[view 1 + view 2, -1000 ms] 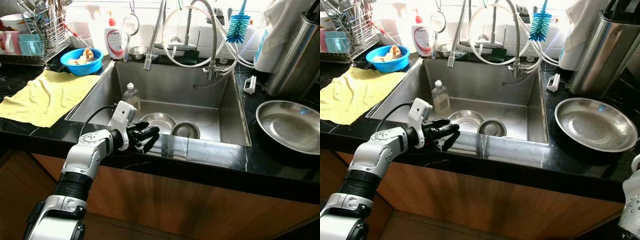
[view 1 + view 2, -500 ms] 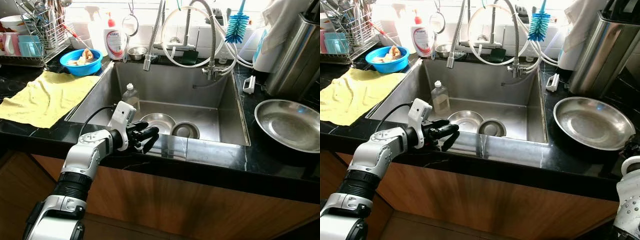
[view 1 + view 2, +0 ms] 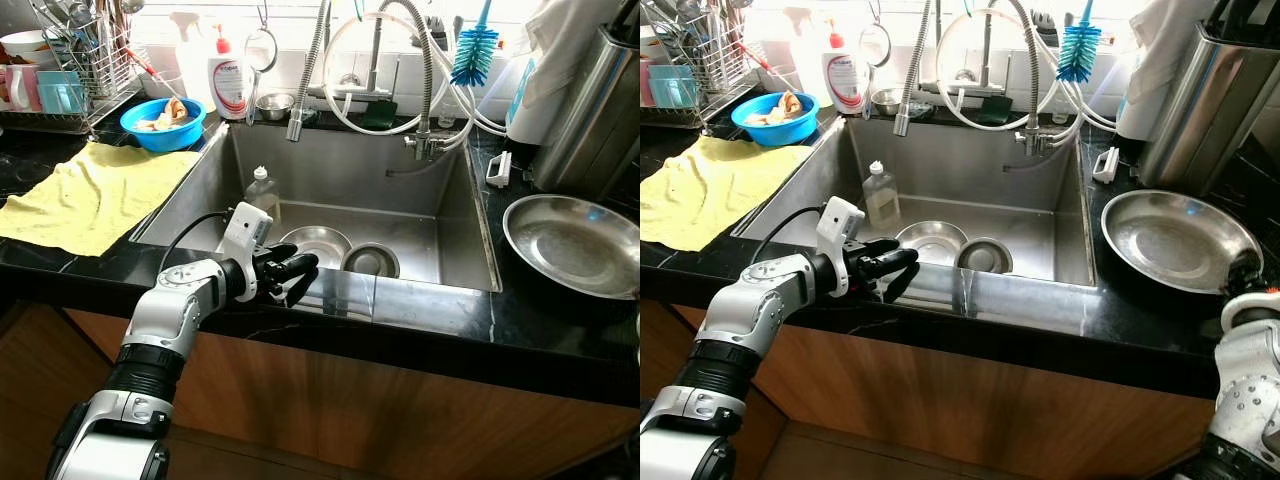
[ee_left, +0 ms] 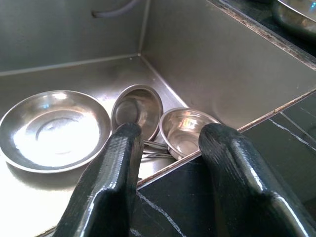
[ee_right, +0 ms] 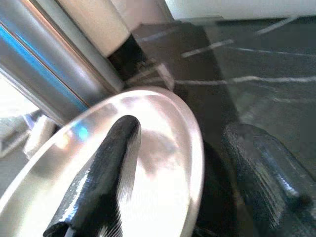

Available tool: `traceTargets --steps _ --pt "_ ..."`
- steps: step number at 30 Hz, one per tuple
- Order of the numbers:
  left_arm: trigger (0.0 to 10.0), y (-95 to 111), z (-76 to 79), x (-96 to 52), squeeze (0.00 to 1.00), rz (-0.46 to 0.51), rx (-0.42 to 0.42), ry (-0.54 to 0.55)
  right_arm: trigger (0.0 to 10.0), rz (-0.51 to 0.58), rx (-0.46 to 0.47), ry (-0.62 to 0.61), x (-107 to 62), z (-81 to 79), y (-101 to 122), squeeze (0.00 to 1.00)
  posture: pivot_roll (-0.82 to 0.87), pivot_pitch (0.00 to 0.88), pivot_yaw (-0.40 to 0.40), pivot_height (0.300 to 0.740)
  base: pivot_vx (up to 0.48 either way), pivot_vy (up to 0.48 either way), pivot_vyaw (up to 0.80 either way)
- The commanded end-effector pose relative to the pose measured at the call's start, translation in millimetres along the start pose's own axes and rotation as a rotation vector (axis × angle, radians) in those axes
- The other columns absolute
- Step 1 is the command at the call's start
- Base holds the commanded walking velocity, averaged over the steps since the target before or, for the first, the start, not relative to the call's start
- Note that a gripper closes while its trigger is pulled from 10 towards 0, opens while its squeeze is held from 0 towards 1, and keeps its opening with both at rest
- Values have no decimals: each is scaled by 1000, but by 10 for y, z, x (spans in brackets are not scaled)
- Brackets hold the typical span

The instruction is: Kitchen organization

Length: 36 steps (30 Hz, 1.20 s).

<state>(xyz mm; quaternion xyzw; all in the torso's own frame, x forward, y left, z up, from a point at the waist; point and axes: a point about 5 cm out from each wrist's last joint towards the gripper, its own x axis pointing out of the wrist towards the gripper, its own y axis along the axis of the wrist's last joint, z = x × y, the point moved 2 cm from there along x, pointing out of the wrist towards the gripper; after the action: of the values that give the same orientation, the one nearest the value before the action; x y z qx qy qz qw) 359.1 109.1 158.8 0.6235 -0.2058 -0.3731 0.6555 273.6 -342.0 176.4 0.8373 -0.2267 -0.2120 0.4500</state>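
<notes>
A wide steel plate (image 3: 1170,240) lies on the black counter right of the sink (image 3: 455,200). My right gripper (image 3: 1243,272) is at the plate's near right rim. In the right wrist view it (image 5: 182,131) is open, one finger lying over the plate (image 5: 158,163) and the other outside the rim. My left gripper (image 3: 298,272) is open over the sink's front edge and holds nothing. Past its fingers (image 4: 116,168) the sink floor holds a shallow steel dish (image 4: 52,128) and two small steel bowls (image 4: 138,106), (image 4: 185,131). A clear bottle (image 3: 262,190) stands in the sink's left part.
A yellow cloth (image 3: 90,190) covers the counter on the left, behind it a blue bowl (image 3: 163,120) and a dish rack (image 3: 70,70). Tap hoses (image 3: 390,70), a soap bottle (image 3: 230,80) and a blue brush (image 3: 474,50) line the back. A tall steel canister (image 3: 590,110) stands behind the plate.
My right gripper has come up to the wide plate's rim, and the plate has shifted a little to the left. The left arm has not moved.
</notes>
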Motion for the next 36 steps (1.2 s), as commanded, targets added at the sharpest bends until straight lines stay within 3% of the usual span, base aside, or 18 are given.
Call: traceTargets --steps 1,7,13,22,23,24,25,26,27,28,36 --pt "10000 -275 -18 -33 0 -107 -54 4 10000 16 22 7 -8 -35 49 0 -88 0 -2 740 0 0 0" --pt "10000 -279 -11 -34 0 -108 -56 1 10000 1 44 -5 -11 -42 5 0 -86 0 -2 740 0 0 0" --pt "10000 -282 -29 -58 0 -110 -56 9 10000 -15 62 -94 -10 102 -61 0 -88 0 0 740 0 0 0" --pt "10000 -278 -35 -64 0 -111 -54 10 10000 -36 91 -109 11 100 -105 0 -83 0 -1 740 0 0 0" --pt "10000 -275 -45 -66 0 -111 -53 14 8863 -41 100 -103 19 83 -111 0 -84 0 -1 740 0 0 0" --pt "10000 -267 -60 -71 0 -110 -51 18 4392 -54 110 -92 36 50 -127 0 -84 0 -1 740 0 0 0" --pt "10000 -264 -63 -72 0 -110 -51 19 4392 -57 110 -89 39 43 -130 0 -84 0 -1 740 0 0 0" --pt "10000 -263 -62 -73 0 -110 -50 19 2902 -60 114 -87 42 36 -137 0 -80 0 -1 740 0 0 0" --pt "10000 -263 -62 -73 0 -110 -50 19 2902 -60 114 -87 42 36 -137 0 -80 0 -1 740 0 0 0" --pt "10000 -263 -62 -73 0 -110 -49 18 0 -61 114 -85 45 31 -142 0 -80 0 -1 740 0 0 0" --pt "10000 -283 -44 -66 0 -117 -40 16 0 -60 91 -72 60 -15 -157 0 -80 0 -1 740 0 0 0"
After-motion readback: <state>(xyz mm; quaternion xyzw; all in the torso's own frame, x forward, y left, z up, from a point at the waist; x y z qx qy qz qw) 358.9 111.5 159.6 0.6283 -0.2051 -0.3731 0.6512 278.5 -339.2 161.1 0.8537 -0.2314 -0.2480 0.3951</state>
